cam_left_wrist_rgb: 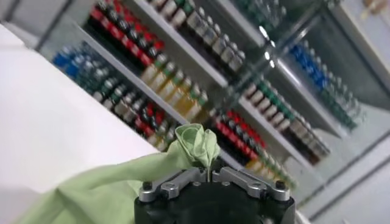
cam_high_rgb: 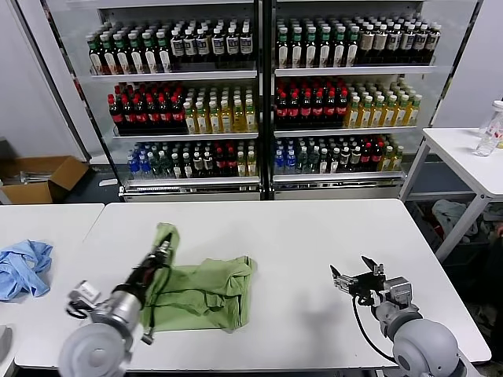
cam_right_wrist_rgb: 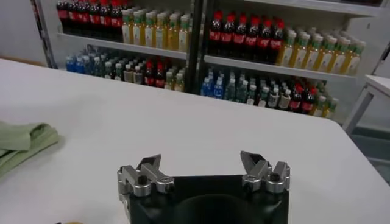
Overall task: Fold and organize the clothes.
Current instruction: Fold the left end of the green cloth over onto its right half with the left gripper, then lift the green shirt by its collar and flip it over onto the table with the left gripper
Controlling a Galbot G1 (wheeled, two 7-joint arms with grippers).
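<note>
The soft light green short-sleeved shirt [cam_high_rgb: 206, 290] lies partly folded on the near-left part of the white rectangular table [cam_high_rgb: 314, 251], bunched into a rough rectangle with layered folds along its right edge. Its long axis runs across the table, left to right in the head view. One end does not lie flat: a narrow tongue of fabric rises from the left side of the bundle and points up and away toward the drinks shelves. That raised part is held so, I judge, because a fold is under way and the cloth is being carried over the rest.

The left gripper [cam_high_rgb: 163, 251] has its fingers closed on that lifted fabric; in the left wrist view the green cloth [cam_left_wrist_rgb: 198, 146] puckers out between the closed fingers [cam_left_wrist_rgb: 167, 187] and drapes down toward the table. The pinch near the edge probably keeps the layer taut while it swings.

The right gripper [cam_high_rgb: 355, 279] hovers over bare tabletop, well apart from the shirt on the robot's right, fingers [cam_right_wrist_rgb: 146, 173] spread wide and holding nothing, apparently waiting.

A crumpled light blue cloth [cam_high_rgb: 23, 267] lies on the neighbouring white table [cam_high_rgb: 47, 220] to the left. Behind stand glass-fronted coolers of bottled drinks [cam_high_rgb: 259, 94].
</note>
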